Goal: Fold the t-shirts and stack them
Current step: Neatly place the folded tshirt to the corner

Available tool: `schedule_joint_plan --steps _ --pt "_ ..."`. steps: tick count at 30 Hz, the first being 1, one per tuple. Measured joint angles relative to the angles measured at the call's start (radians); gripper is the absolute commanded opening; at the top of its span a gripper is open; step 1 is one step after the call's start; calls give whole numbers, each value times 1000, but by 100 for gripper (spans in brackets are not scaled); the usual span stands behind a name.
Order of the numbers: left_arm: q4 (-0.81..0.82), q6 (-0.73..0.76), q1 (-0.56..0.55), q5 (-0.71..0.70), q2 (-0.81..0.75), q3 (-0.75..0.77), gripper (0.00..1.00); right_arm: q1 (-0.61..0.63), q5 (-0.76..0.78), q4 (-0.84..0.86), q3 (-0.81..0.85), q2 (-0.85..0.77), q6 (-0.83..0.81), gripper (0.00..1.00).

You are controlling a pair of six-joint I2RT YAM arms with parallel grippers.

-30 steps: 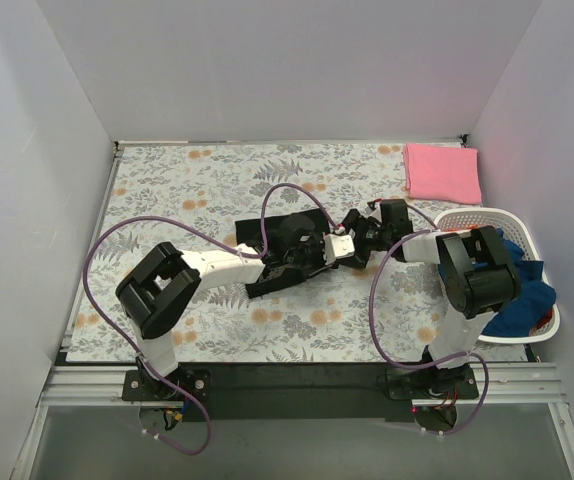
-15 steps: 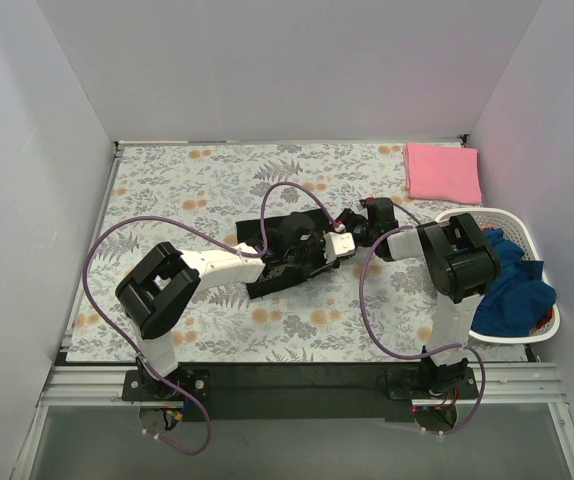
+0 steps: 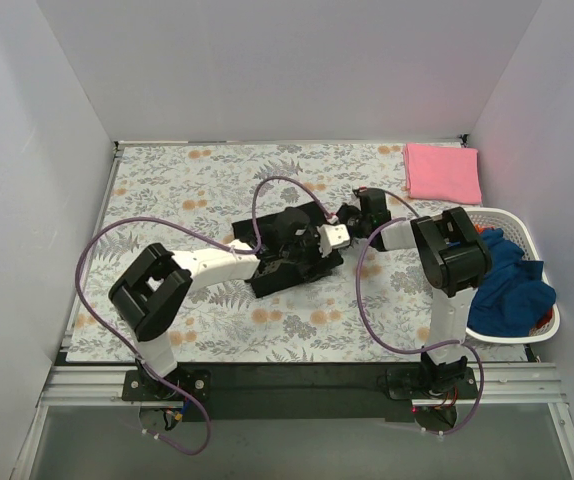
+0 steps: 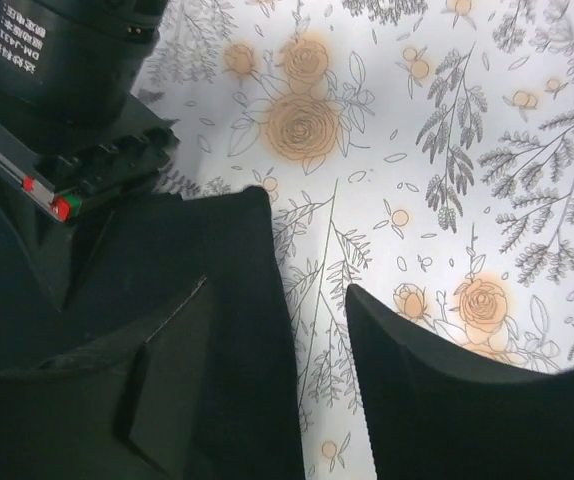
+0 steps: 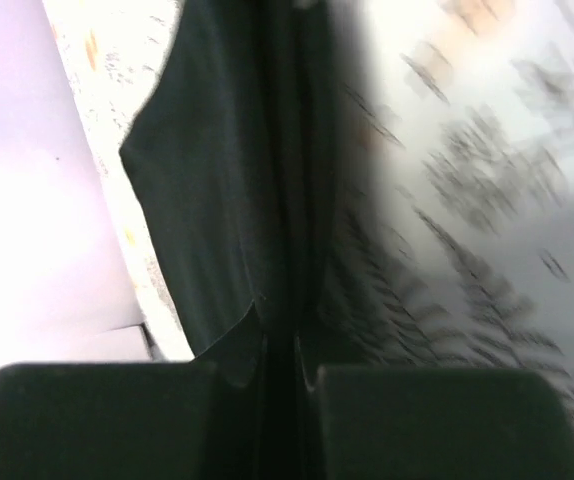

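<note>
A black t-shirt (image 3: 272, 278) lies folded in the middle of the floral table, partly hidden under my left arm. My left gripper (image 3: 327, 240) hovers at its right end, open; in the left wrist view the black t-shirt's edge and tablecloth show between the left gripper's fingers (image 4: 317, 400). My right gripper (image 3: 353, 222) meets the shirt's right edge. In the right wrist view the right gripper (image 5: 292, 370) is shut on a fold of the black t-shirt (image 5: 217, 180). A folded pink t-shirt (image 3: 442, 172) lies at the back right.
A white basket (image 3: 467, 214) at the right edge holds a crumpled blue t-shirt (image 3: 512, 295). Walls close in the table on three sides. Purple cables loop over both arms. The right arm's wrist (image 4: 67, 90) sits close above the left gripper.
My left gripper has opened and let go of the black shirt. My right gripper moved left to the shirt's right edge and closed on the cloth.
</note>
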Motion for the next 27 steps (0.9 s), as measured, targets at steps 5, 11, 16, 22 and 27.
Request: schedule_joint_plan --steps 5,11,16,22,27 --pt "-98 -88 58 45 -138 0 66 -8 18 -171 191 8 -221 1" --pt "-197 -151 109 60 -318 -27 72 -63 82 -405 422 32 -488 1" --pt "-282 -169 142 50 -377 -114 85 -108 153 -578 592 72 -726 1" --pt "-402 -175 174 24 -385 -156 85 -163 196 -717 731 87 -941 1" --pt "-454 -168 189 -2 -419 -164 86 -230 204 -783 832 93 -1030 1"
